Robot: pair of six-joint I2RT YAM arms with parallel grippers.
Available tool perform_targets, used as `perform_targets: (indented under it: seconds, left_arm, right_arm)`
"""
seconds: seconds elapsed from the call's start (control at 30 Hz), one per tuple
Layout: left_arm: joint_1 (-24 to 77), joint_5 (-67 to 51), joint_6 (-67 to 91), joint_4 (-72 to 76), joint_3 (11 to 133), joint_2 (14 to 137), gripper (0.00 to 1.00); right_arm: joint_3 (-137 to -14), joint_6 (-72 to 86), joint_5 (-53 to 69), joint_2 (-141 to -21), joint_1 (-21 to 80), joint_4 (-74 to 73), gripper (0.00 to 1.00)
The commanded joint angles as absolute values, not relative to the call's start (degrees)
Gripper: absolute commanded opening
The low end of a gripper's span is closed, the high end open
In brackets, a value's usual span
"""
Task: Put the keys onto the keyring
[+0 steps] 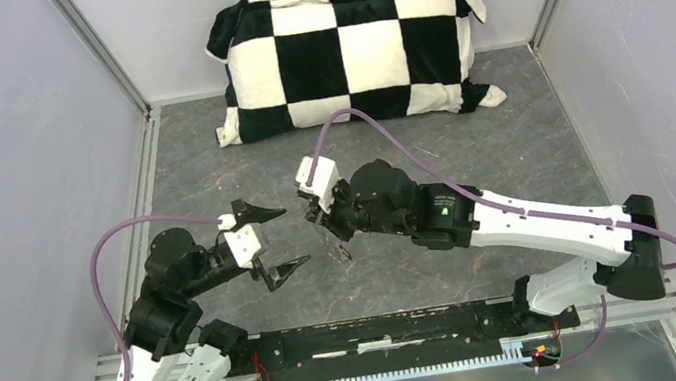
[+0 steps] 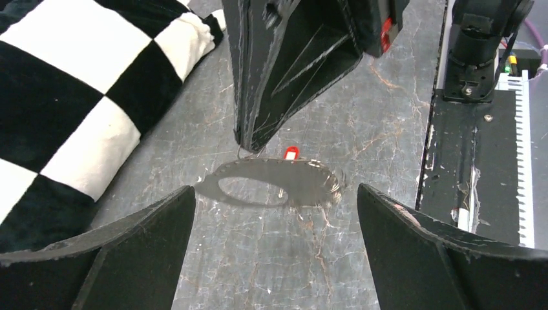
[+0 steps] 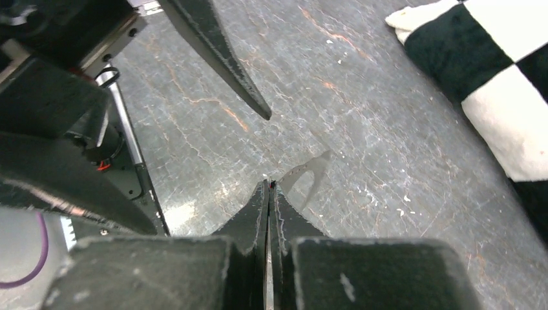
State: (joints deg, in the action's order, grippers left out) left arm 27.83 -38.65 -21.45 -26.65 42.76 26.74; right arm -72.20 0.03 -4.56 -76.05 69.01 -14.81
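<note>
The keyring [image 2: 316, 187], a thin grey wire loop with a fringe of small metal pieces, hangs high over the grey table between the two grippers [image 1: 343, 251]. My right gripper [image 1: 331, 235] is shut, and a thin strip of the ring's metal shows between its fingers [image 3: 269, 185]. In the left wrist view its fingertips [image 2: 251, 139] meet the ring's far-left edge. The red key [image 2: 291, 153] sits by the ring's far edge. The black key is hidden. My left gripper [image 1: 273, 241] is wide open and empty, just short of the ring [image 2: 276, 191].
A black-and-white checkered pillow [image 1: 349, 52] lies along the back wall; it also shows in the left wrist view [image 2: 64, 97]. A black base rail [image 1: 385, 330] runs along the near edge. Grey walls close the left and right sides.
</note>
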Motion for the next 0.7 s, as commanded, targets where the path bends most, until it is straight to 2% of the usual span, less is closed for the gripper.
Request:
perform_targets:
  seconds: [0.0, 0.1, 0.4, 0.57, 0.67]
  left_arm:
    - [27.77, -39.79, -16.36, -22.69, 41.76, 27.98, 0.98]
    - [27.77, -43.03, -10.85, -22.05, 40.46, 29.45, 0.96]
    - [27.77, -40.60, -1.37, -18.70, 38.30, 33.09, 0.93]
    - [27.77, -38.41, -1.90, -17.21, 38.63, 35.34, 0.88]
    - [27.77, -38.36, -2.24, -16.27, 38.59, 36.12, 0.81]
  right_arm:
    - [-76.33, 3.16, -10.89, -78.29, 69.69, -14.40, 0.00]
    - [-76.63, 3.68, -12.42, -79.40, 70.07, -13.07, 0.00]
    - [-74.67, 5.95, -16.52, -79.74, 71.95, -7.11, 0.00]
    - [-74.54, 6.54, -17.48, -80.27, 73.35, -6.21, 0.00]
    - [-74.74, 6.37, -18.06, -80.60, 73.92, -6.49, 0.00]
